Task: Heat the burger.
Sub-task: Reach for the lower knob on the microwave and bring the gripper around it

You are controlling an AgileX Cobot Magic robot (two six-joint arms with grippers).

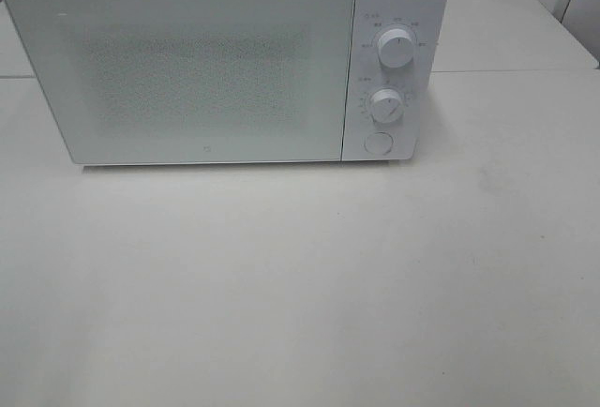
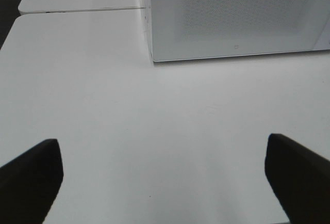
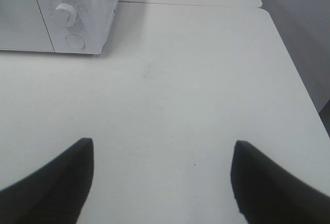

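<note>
Burger: not visible in any view, so its position cannot be told.

Microwave (image 1: 206, 60): white, fills the upper left and centre of the exterior high frame and stands on the white table (image 1: 300, 285). Its door (image 1: 187, 69) is closed. The speckled mesh window is pale and shows nothing of the inside.

Control panel: at the right end of the microwave's front.
- Upper dial (image 1: 397, 49), ringed with small markings.
- Lower dial (image 1: 386, 105) directly under it.
- Round button (image 1: 378, 143) below both, near the bottom corner.

Table: bare across the whole lower half of the exterior high frame. A seam at upper right marks a second tabletop (image 1: 506, 22) butted against it behind.

Left gripper (image 2: 161, 144): released. Its two dark fingers (image 2: 31, 177) are spread wide with only tabletop between them. It is above the table, well apart from the microwave's front corner (image 2: 150, 53).

Right gripper (image 3: 162, 143): jaws parted and empty, dark fingers (image 3: 268, 182) on either side of bare table. Its camera takes in the lower dial (image 3: 67, 12) and the round button (image 3: 75, 41) some way ahead. A faint smudge (image 3: 149, 70) lies on the surface between. The table's rounded edge and the dark floor (image 3: 312, 59) are off to one side.

Neither gripper appears in the exterior high view.
</note>
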